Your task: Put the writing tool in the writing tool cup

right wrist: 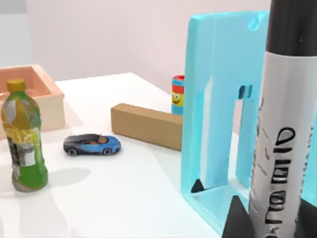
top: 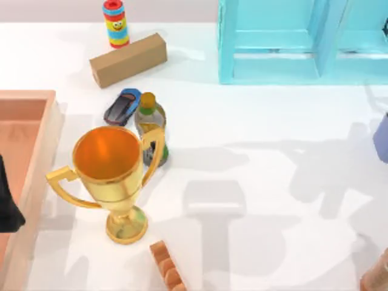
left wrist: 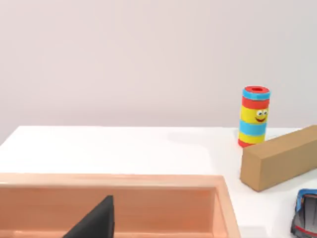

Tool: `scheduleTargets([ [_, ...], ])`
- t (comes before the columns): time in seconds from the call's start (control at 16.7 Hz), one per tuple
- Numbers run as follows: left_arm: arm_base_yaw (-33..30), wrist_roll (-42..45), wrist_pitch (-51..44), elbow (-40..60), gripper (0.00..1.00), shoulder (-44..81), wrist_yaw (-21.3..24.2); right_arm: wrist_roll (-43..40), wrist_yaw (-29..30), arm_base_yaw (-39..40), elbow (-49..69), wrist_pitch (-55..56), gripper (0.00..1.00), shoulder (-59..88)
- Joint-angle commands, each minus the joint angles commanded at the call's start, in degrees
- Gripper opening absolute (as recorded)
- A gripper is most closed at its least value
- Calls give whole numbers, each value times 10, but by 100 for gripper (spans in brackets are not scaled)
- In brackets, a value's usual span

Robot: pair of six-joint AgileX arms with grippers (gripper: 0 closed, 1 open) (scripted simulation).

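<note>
Right wrist view: black marker pen [right wrist: 280,124], white band's print unreadable, gripped upright in right tool [right wrist: 270,218].

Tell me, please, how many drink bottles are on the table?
1. The green bottle stands upright just right of the blue toy car, behind the gold trophy. Another may be hidden behind the turquoise shelf.

Gold trophy [top: 112,176] near left, green bottle [top: 150,124] behind it, toy car [top: 122,107] beside; cardboard box [top: 128,59], striped can [top: 116,23] far; turquoise rack [top: 285,42] far right.
</note>
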Motion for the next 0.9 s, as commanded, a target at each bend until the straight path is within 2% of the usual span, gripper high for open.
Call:
scheduleTargets([
  [0.36, 0, 0, 0, 0, 100, 0, 0, -8, 17, -24, -3, -1, 0, 3],
  [0.9, 0, 0, 0, 0, 100, 0, 0, -8, 17, -24, -3, -1, 68, 3],
])
